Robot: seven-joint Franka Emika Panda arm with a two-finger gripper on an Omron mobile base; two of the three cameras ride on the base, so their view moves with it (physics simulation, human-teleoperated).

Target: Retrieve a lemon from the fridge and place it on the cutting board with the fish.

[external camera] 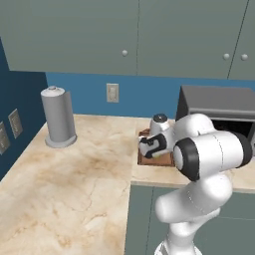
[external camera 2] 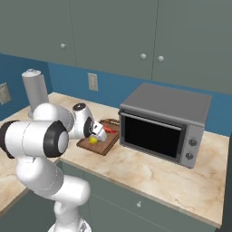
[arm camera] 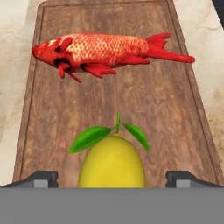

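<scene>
The yellow lemon (arm camera: 112, 162) with green leaves lies on the near end of the dark wooden cutting board (arm camera: 166, 109). A red fish (arm camera: 100, 50) lies across the board's far end. My gripper (arm camera: 113, 179) is open, its fingertips (arm camera: 43, 178) standing wide on either side of the lemon with gaps to it. From the right base view the gripper (external camera 2: 97, 135) hangs just over the lemon (external camera 2: 93, 140) on the board (external camera 2: 106, 144), near the fish (external camera 2: 110, 130). In the left base view my hand (external camera: 149, 147) covers part of the board (external camera: 154, 160). The fridge is out of view.
A grey countertop oven (external camera 2: 165, 124) stands right beside the board, to its right. A grey cylindrical holder (external camera: 59, 117) stands at the counter's back left corner. The counter's front edge (external camera 2: 136, 181) runs close below the board. Wall cabinets hang above.
</scene>
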